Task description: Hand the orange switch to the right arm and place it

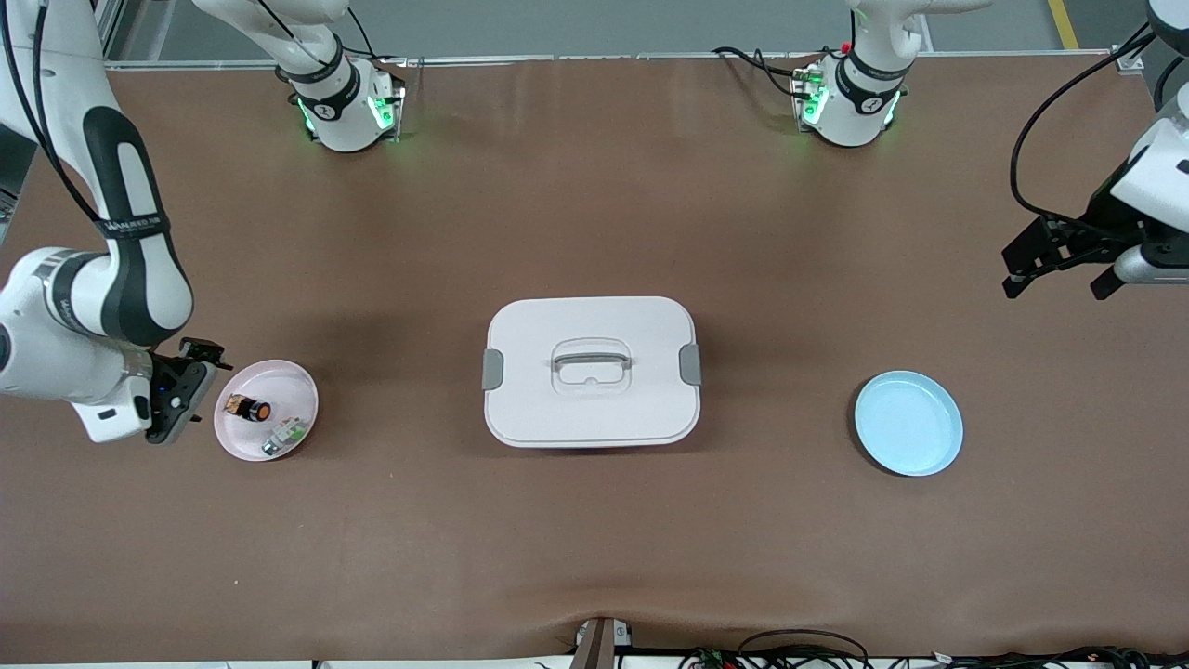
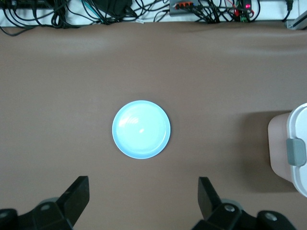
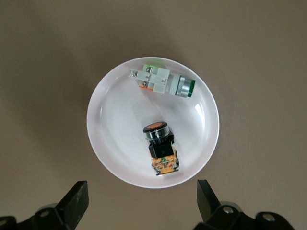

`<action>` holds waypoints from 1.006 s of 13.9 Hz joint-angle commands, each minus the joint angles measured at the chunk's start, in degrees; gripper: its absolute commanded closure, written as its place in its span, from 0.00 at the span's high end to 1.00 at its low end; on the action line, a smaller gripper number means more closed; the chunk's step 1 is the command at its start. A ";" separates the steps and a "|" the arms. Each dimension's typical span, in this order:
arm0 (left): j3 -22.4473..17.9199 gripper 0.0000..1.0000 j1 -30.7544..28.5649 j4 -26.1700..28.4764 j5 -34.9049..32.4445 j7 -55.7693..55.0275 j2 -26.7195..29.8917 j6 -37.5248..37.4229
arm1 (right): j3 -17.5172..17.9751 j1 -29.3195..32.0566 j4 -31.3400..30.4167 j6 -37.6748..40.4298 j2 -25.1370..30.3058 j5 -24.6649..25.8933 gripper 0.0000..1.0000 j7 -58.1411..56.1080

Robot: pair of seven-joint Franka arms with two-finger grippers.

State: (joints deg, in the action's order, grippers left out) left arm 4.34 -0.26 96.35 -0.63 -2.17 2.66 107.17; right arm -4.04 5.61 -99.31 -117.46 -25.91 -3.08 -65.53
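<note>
The orange switch lies on its side in a small pink plate toward the right arm's end of the table. It also shows in the right wrist view, black body with a round orange cap. My right gripper is open and empty, low over the table just beside the pink plate; in its wrist view the plate's rim lies just ahead of the fingertips. My left gripper is open and empty, up over the table at the left arm's end, and also shows in the left wrist view.
A small green-and-white part lies in the same pink plate beside the switch. A white lidded box with a handle stands mid-table. An empty light blue plate lies toward the left arm's end, seen from the left wrist.
</note>
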 commanded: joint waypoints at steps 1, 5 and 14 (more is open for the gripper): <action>0.14 1.00 -0.27 -2.56 -0.25 2.60 -1.16 0.06 | 0.70 0.45 1.21 6.78 3.93 0.18 1.00 13.28; 0.14 1.00 -0.36 -8.71 -0.17 3.22 -4.76 -2.75 | 0.52 2.99 7.27 13.03 4.99 0.09 1.00 16.74; 0.14 1.00 -0.01 -11.54 -0.08 2.78 -8.28 -7.14 | 0.87 3.09 12.45 23.49 12.46 0.27 1.00 39.49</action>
State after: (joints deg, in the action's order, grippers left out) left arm 4.35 -0.16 86.51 -0.64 -0.02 -5.05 102.39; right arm -3.81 8.52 -88.75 -96.35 -14.56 -3.06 -30.20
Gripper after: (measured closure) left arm 0.000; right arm 0.000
